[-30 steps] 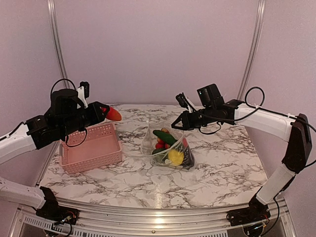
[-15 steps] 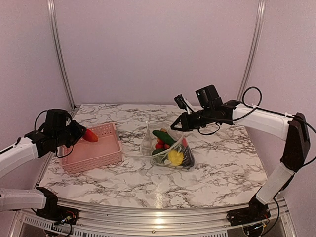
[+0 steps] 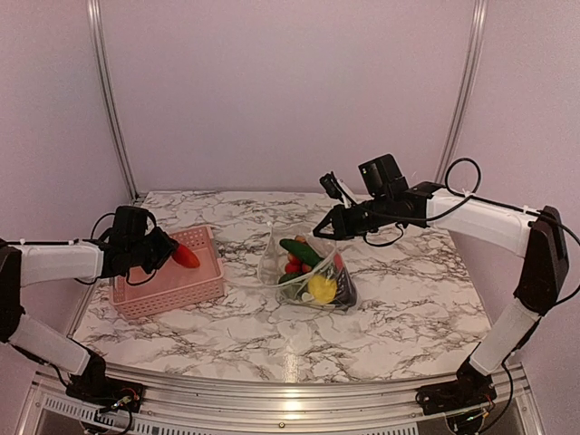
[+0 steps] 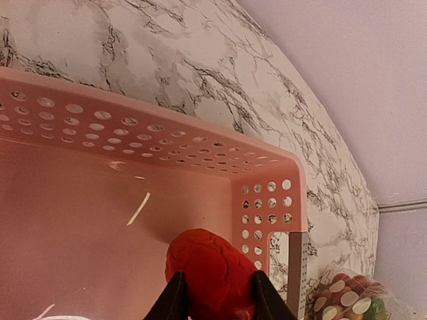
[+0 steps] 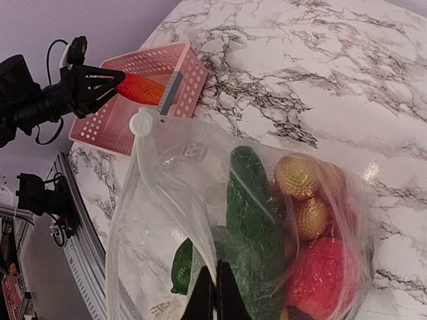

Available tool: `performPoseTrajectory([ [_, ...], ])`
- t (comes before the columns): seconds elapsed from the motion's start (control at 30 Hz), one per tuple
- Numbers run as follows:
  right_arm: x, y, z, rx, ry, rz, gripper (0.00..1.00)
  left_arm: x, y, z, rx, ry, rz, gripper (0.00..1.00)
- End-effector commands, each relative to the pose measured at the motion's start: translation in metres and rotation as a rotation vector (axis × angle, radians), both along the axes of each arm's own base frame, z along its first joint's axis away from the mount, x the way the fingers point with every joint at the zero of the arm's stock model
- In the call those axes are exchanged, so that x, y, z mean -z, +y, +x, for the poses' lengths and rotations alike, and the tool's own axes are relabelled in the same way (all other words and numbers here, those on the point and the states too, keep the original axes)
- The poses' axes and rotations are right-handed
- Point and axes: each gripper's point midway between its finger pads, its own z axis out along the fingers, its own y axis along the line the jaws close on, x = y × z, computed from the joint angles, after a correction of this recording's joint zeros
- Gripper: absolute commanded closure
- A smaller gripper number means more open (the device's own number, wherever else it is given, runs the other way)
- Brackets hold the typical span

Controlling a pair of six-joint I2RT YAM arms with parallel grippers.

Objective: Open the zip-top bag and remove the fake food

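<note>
The left claw [image 3: 174,253] pinches a red toy piece [image 3: 187,256] over the pink basket [image 3: 172,297], its long axis near level and its tip aimed toward the bag [image 3: 275,246]. The right claw [image 3: 319,232] is clamped tight on the bag's top edge. The bag stands in the middle of the table [image 3: 408,308], with a green cucumber [image 3: 301,251] slanting inside.

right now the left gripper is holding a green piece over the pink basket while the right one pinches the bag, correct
Not green: the toy piece in the left gripper is red, as the left wrist view shows. It is over the pink basket, and the right gripper pinches the zip-top bag.
</note>
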Motion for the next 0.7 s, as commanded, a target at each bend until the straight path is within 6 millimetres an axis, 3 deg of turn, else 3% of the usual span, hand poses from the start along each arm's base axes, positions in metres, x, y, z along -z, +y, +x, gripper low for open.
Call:
performPoseTrajectory([
  [0.0,-0.01,0.001,0.008,0.006,-0.015,0.01,1.0,-0.013,-0.006,0.026,0.012,-0.035,-0.013,0.72],
  [0.1,-0.011,0.002,0.008,0.0,-0.01,0.015,1.0,-0.018,-0.004,0.027,0.038,-0.013,0.036,0.47],
  [0.27,-0.014,0.005,0.006,-0.018,-0.012,0.03,1.0,-0.054,0.001,0.02,0.075,-0.079,0.094,0.28],
  [0.33,-0.015,0.005,0.005,-0.022,-0.012,0.035,1.0,-0.075,-0.005,0.014,0.103,-0.129,0.071,0.25],
  [0.43,-0.014,0.006,0.004,-0.028,-0.008,0.039,1.0,-0.099,-0.034,0.003,0.19,-0.189,0.034,0.25],
  [0.67,-0.009,0.01,0.007,-0.033,0.005,0.043,1.0,-0.134,-0.135,-0.023,0.381,-0.247,-0.075,0.28],
])
